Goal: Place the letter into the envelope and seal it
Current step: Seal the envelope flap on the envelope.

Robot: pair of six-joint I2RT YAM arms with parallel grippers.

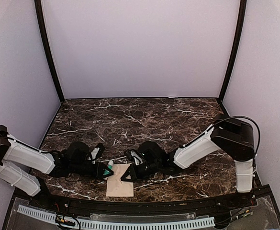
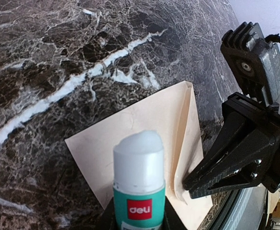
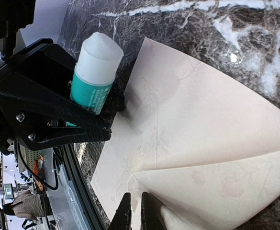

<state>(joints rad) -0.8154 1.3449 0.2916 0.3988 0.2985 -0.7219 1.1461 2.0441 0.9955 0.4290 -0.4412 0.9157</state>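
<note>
Close to the front edge of the bench (image 1: pixel 144 120), the envelope (image 1: pixel 120 187) is seen lying flat, its flap partly folded. Just behind, a glue stick (image 2: pixel 139 167) is gripped by the left tool (image 1: pixel 106 171). The right tool (image 1: pixel 127 176), jaws nearly closed, is rested on the envelope.

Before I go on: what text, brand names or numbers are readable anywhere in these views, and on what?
"deli": on the glue stick, white letters on a red patch of its teal label, left wrist view.
Print below that patch: cut off at the frame edge, unreadable.
envelope: only faint marks, nothing readable.
Top view: no text can be made out.
</note>
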